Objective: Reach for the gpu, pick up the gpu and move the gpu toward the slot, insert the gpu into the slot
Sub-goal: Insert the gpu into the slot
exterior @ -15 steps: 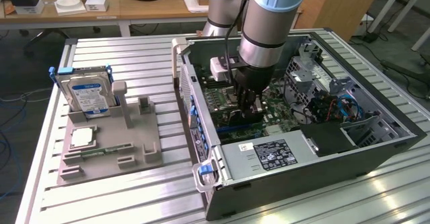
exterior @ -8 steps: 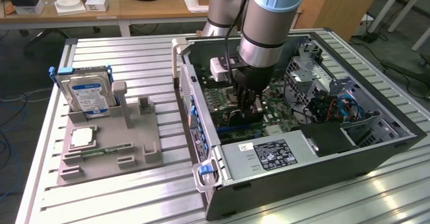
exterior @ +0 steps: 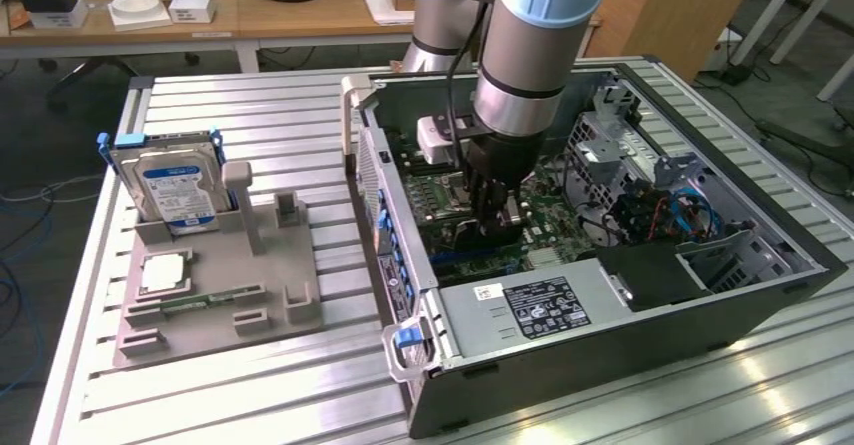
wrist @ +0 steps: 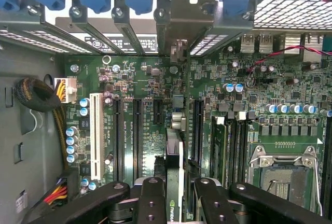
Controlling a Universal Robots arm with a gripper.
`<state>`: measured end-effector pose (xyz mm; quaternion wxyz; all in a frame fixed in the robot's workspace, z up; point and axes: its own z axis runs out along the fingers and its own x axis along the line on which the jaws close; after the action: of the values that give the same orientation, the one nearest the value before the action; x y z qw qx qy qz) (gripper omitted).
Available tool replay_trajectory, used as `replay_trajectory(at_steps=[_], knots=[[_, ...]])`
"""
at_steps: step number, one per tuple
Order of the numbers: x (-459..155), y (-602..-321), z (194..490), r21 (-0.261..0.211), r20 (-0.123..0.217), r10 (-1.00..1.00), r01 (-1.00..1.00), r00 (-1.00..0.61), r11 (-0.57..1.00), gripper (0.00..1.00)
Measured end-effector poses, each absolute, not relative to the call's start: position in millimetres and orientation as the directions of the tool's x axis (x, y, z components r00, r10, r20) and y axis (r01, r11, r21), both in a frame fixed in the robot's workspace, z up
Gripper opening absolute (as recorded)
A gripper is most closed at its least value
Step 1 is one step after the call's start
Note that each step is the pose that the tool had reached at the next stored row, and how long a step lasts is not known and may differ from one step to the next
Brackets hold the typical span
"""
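One robot arm point(exterior: 527, 55) reaches into one open computer case point(exterior: 747, 295), carrying one end effector point(exterior: 491, 227). Between its fingers stands one gpu point(wrist: 175, 177), seen edge-on. The case holds one motherboard point(wrist: 150, 84) with one white expansion slot point(wrist: 95, 135) and one empty processor socket point(wrist: 282, 175). One labelled power supply point(exterior: 534, 310) sits in the case. On the surface point(exterior: 240, 95) lies one grey holder tray point(exterior: 220, 295) with one blue-labelled hard drive point(exterior: 174, 185), one processor chip point(exterior: 163, 273) and one memory stick point(exterior: 211, 298).
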<state>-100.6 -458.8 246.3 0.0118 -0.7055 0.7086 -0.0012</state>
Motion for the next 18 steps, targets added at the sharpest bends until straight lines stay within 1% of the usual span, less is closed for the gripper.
replay_trajectory(at_steps=[14,15,18], knots=[[-100.5,-458.8,246.1,-0.018,-0.015,-1.000,-1.000,-0.004,0.005,0.26],[-100.6,-458.9,239.0,-0.018,-0.015,-1.000,-1.000,-0.004,0.005,0.26],[-100.6,-458.9,238.8,-0.018,-0.015,-1.000,-1.000,-0.004,0.005,0.26]])
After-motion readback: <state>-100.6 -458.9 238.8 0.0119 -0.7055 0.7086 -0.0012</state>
